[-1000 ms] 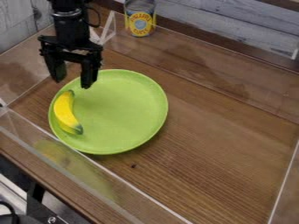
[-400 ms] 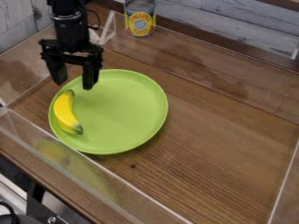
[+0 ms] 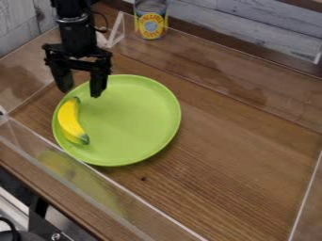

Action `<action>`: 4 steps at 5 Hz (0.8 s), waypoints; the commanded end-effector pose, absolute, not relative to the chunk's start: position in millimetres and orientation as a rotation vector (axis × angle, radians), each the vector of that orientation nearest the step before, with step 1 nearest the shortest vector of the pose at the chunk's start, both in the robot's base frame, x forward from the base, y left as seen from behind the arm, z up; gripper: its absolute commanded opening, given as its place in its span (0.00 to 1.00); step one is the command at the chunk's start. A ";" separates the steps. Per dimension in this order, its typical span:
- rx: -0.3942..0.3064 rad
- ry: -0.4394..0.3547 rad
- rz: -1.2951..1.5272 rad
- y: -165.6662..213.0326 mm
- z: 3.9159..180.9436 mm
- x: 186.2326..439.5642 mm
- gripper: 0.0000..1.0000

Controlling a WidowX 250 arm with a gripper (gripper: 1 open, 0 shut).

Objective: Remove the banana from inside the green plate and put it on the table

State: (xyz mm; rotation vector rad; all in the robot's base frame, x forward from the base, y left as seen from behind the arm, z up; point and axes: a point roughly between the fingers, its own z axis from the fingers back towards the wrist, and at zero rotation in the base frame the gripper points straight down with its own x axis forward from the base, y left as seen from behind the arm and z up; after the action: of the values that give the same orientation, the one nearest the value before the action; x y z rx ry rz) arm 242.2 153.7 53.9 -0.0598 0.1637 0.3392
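Setting: a robot lab test bench, not a home. A brown wood-grain table (image 3: 239,141) is fenced by clear acrylic walls (image 3: 75,179), forming a closed work pen. A black robot arm (image 3: 73,28) hangs over it from above. Props are few and staged: a green plate (image 3: 132,118), a banana (image 3: 70,120), a small yellow-labelled can (image 3: 151,21) (label unreadable). Grey planking runs behind the far wall.

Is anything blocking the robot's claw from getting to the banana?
Nothing visible is. The open gripper hangs just above the upper end of the banana, which lies alone near the left rim of the green plate. Only air shows between them, and bare table lies beside the plate.
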 end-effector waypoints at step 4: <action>-0.051 0.131 0.368 157.5 68.5 248.9 1.00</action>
State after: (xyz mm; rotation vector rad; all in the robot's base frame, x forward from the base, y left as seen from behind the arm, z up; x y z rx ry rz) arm 242.5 152.8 57.6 -0.0675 0.1740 0.3664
